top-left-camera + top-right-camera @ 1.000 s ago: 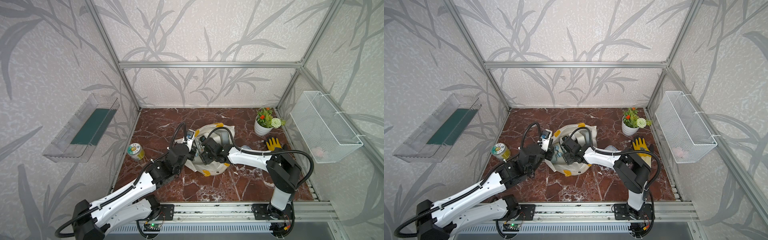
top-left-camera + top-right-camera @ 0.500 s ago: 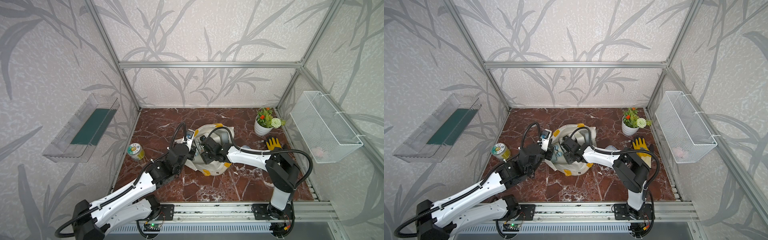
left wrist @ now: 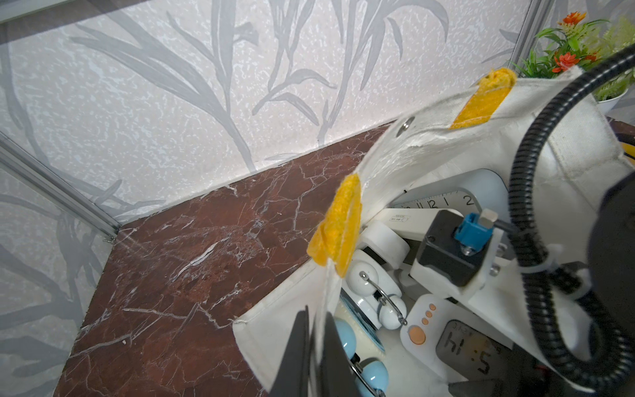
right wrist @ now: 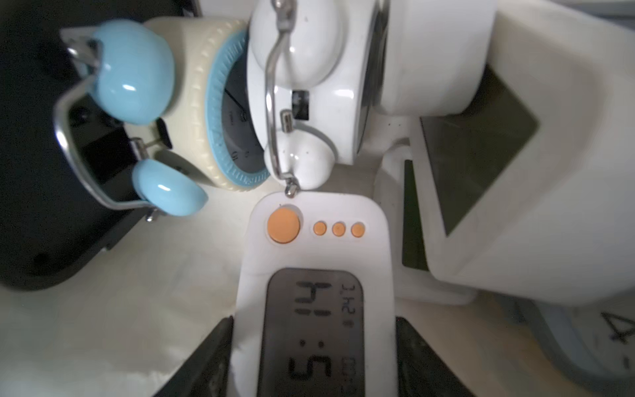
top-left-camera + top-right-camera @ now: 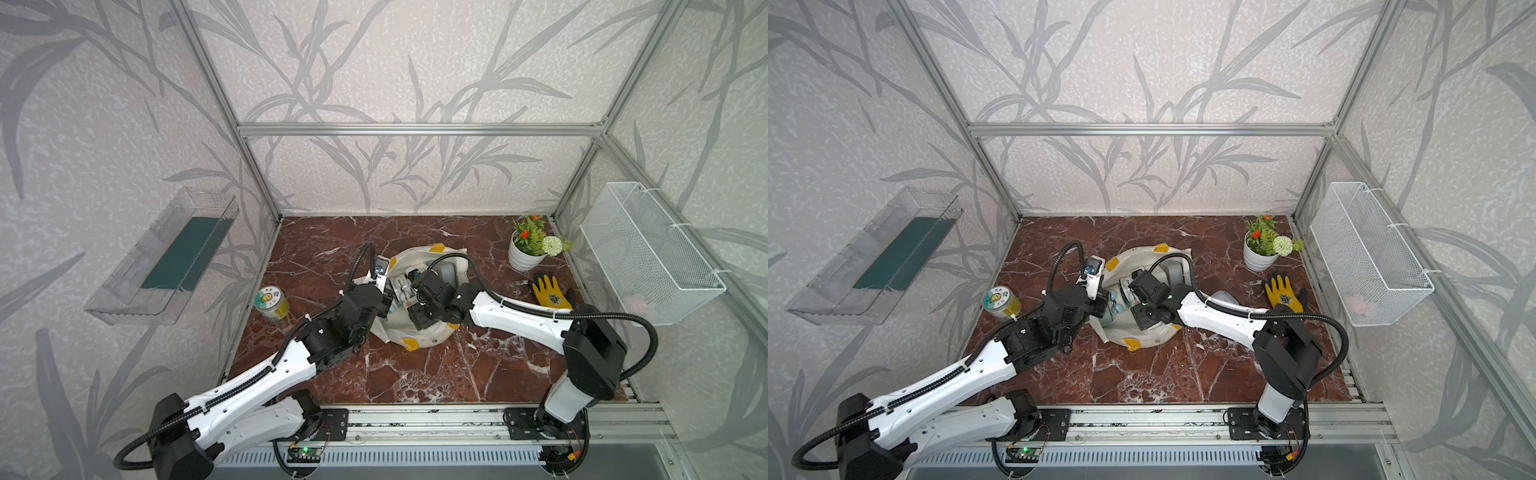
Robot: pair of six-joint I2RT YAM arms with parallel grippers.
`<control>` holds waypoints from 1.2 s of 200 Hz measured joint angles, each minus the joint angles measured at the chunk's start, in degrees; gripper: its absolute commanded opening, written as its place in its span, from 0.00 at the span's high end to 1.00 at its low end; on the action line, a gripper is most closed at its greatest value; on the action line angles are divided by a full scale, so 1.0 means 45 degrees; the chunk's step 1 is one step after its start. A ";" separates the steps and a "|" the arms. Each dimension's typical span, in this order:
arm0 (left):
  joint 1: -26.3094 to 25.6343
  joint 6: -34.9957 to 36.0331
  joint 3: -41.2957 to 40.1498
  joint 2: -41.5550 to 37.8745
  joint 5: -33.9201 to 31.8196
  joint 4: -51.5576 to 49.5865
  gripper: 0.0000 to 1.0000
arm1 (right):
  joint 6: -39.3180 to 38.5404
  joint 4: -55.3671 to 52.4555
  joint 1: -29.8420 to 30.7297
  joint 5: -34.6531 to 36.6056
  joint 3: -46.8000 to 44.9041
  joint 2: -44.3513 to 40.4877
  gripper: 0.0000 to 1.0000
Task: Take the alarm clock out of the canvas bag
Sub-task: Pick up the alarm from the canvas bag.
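Middle of the bench [image 5: 415, 374], the canvas bag [image 5: 399, 328] lies slumped open, and the left pincer [image 3: 314, 347] is clamped on its soft rim. Inside, beside the twin-bell clocks [image 4: 137, 113], sits the digital alarm clock [image 4: 312, 247]. The right pincer [image 4: 314, 343] is astride it, pads against both long sides. It looks light, rigid and smooth, so I'd reckon it could slip. The flat sides below the orange buttons [image 4: 283, 227] are the spot. The display shows 14 and 5 around a colon; the smaller print's unreadable.
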 measured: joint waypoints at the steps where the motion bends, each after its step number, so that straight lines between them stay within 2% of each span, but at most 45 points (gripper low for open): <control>1: 0.0000 0.0000 0.0000 0.0000 -0.0010 -0.0005 1.00 | 0.0000 -0.0015 0.0000 -0.0005 0.0000 -0.0019 0.52; 130: 0.0000 -0.0044 0.0233 0.0306 -0.0704 -0.0204 1.00 | -0.0311 -0.0952 -0.0058 -0.0491 0.0053 -0.2739 0.52; 240: -0.0039 -0.0170 0.0287 0.0364 -0.1069 -0.0316 1.00 | -0.1409 -0.1651 -0.0777 0.0748 0.0457 -0.6125 0.54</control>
